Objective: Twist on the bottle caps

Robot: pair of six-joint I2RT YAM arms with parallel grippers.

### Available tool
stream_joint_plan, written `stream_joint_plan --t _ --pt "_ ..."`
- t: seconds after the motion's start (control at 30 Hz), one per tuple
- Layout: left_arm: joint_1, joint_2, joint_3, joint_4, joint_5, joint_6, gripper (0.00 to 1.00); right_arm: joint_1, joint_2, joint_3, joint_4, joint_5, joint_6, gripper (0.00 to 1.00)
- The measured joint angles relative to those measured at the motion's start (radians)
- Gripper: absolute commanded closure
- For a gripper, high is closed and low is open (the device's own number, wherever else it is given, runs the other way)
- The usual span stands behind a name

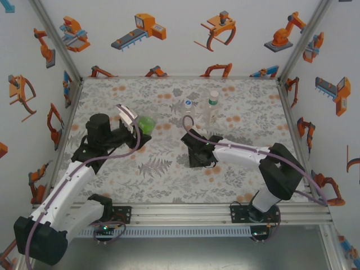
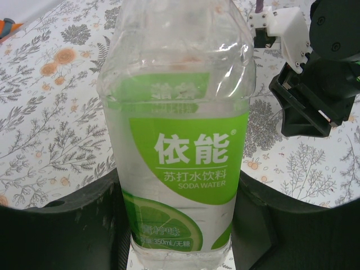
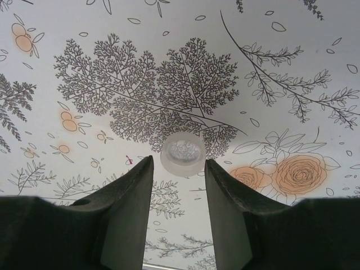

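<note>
Left claw [image 2: 180,247] is clamped on the green-label bottle [image 2: 180,140], can't tell what's inside. Right claw [image 3: 179,164] is spread over the mat [image 3: 84,56], a pale cap [image 3: 183,153] lying at its tips. A clear bottle [image 1: 188,110] and a taller one [image 1: 212,106] stand just beyond.

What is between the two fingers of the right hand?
A small pale bottle cap, lying on the flowery mat right between the fingertips of the right hand. The right wrist view shows it.
</note>
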Motion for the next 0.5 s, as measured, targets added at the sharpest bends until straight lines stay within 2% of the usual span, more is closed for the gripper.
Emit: stream_joint_plan --t 0.5 --pt "0.0 0.0 0.001 0.0 0.0 0.0 1.0 0.0 0.019 0.0 0.004 -0.019 0.0 0.53"
